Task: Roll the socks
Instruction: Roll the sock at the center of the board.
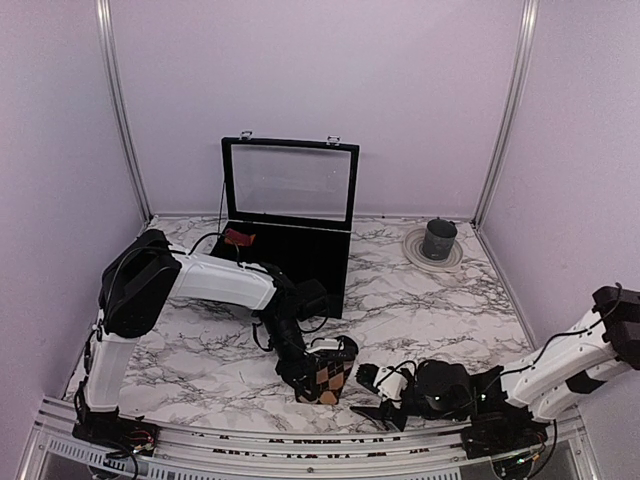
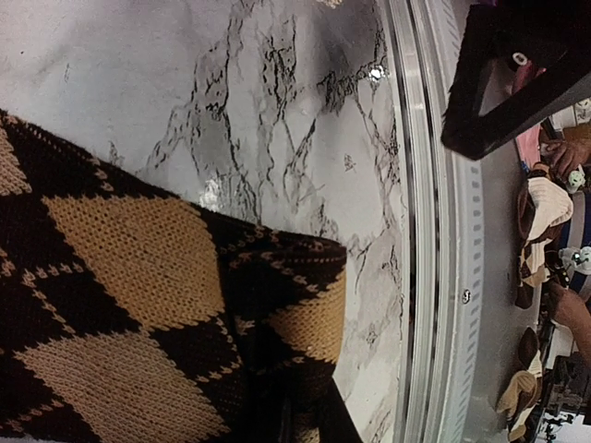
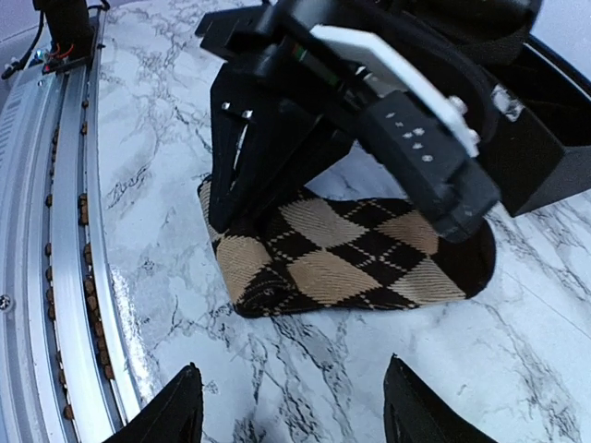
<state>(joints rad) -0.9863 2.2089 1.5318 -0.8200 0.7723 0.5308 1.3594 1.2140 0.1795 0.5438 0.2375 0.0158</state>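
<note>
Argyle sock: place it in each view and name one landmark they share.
Top external: argyle sock low centre, near the front rail.
Left wrist: sock fills the lower left; rail at right.
Right wrist: sock at centre; rail at left.
Shared landmark: the metal front rail.

The right half of the table (image 1: 440,310) lay bare only in its middle stretch, with the right arm across its front. At the back edge a black case (image 1: 290,255) with its lid raised blocked the middle, and a dark cup (image 1: 438,238) on a plate (image 1: 412,252) filled the back right corner. The left arm (image 1: 220,280) slanted from the left edge to the near-edge middle, over the argyle sock (image 3: 351,254). Only a narrow strip of marble separated that sock from the right gripper (image 3: 291,369).
</note>
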